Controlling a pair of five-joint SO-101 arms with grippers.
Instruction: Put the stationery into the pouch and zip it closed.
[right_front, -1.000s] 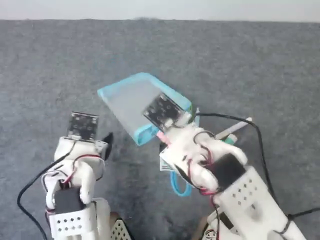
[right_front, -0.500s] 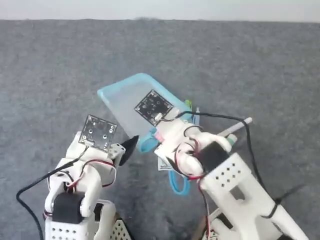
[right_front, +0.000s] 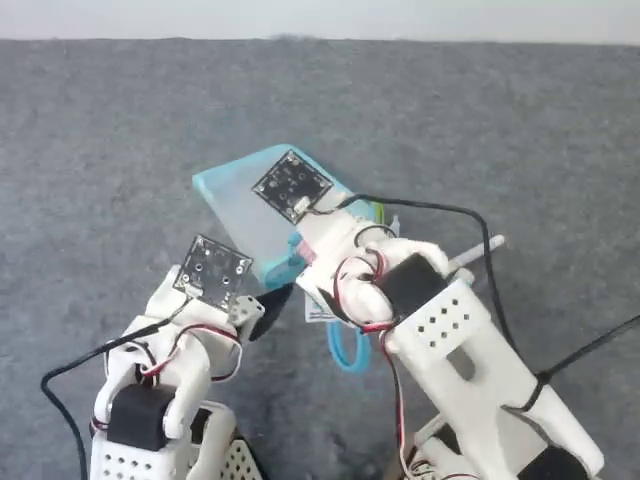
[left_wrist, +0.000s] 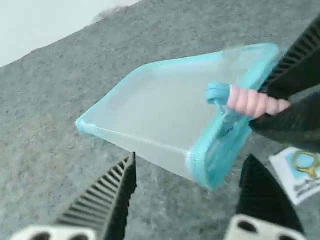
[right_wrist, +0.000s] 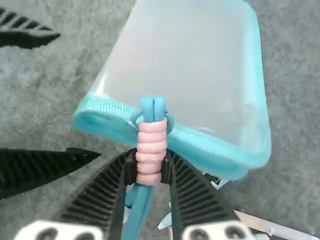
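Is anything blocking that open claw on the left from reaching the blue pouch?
Nothing visible. Only bare grey mat lies between the left gripper and the pouch; the right gripper clamps the pink pull at its zipper end.

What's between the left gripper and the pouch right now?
Only bare grey carpet, as the left wrist view shows. The left gripper is open, just short of the pouch.

Pouch (right_front: 245, 205): translucent, light-blue trim, tilted, zip edge raised over grey bench (right_front: 100, 120). Pink ribbed zip pull (right_wrist: 151, 142) pinched in right end effector (right_wrist: 150, 157). White pen (right_front: 482, 249) lying nearby.
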